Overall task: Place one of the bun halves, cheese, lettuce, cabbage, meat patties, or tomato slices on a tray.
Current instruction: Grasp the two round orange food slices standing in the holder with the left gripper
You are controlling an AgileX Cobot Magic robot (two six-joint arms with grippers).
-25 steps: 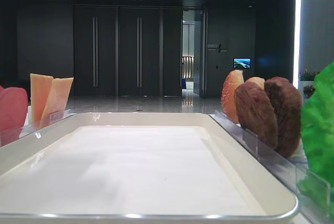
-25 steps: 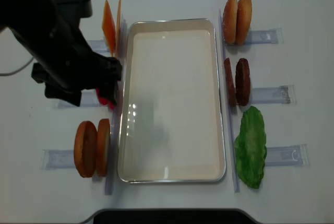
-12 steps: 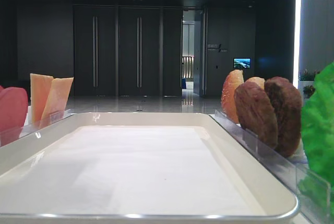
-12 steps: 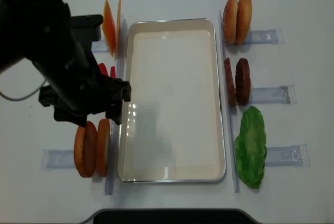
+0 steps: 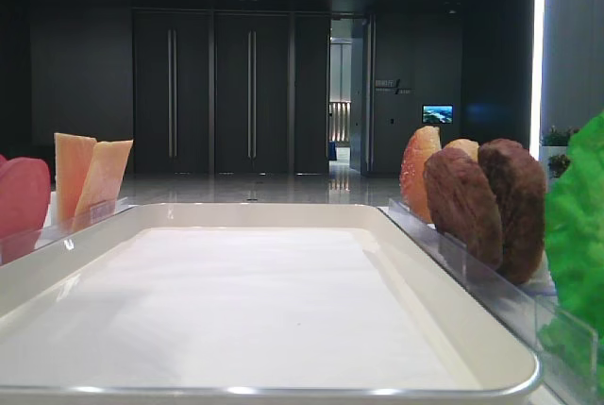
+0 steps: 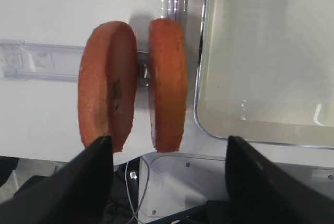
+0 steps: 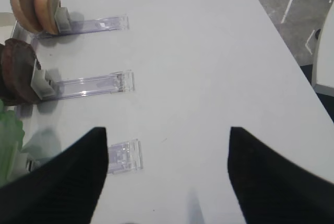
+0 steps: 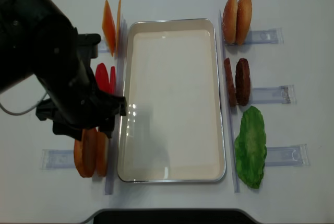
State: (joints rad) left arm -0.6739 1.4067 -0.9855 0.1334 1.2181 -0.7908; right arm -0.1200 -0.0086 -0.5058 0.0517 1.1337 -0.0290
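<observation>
Hovering now above the near-left bun halves (image 6: 133, 84), the left gripper (image 6: 166, 182) has left the tomato slices (image 8: 105, 78), fingers apart around nothing. The tray (image 8: 172, 174) stays bare. The right gripper (image 7: 167, 182) gapes wide.

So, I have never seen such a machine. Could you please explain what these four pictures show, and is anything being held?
It is a robot with two arms working at a white table. One camera looks down from above, one sits low at the tray's end, and one rides on each wrist.

From above, the empty tray lies in the middle. Left of it stand cheese, tomato slices and two bun halves; on the right, more buns, meat patties and lettuce.

The left gripper hovers over the buns with its fingers apart; the right gripper is open above bare table. Nothing is held.
</observation>
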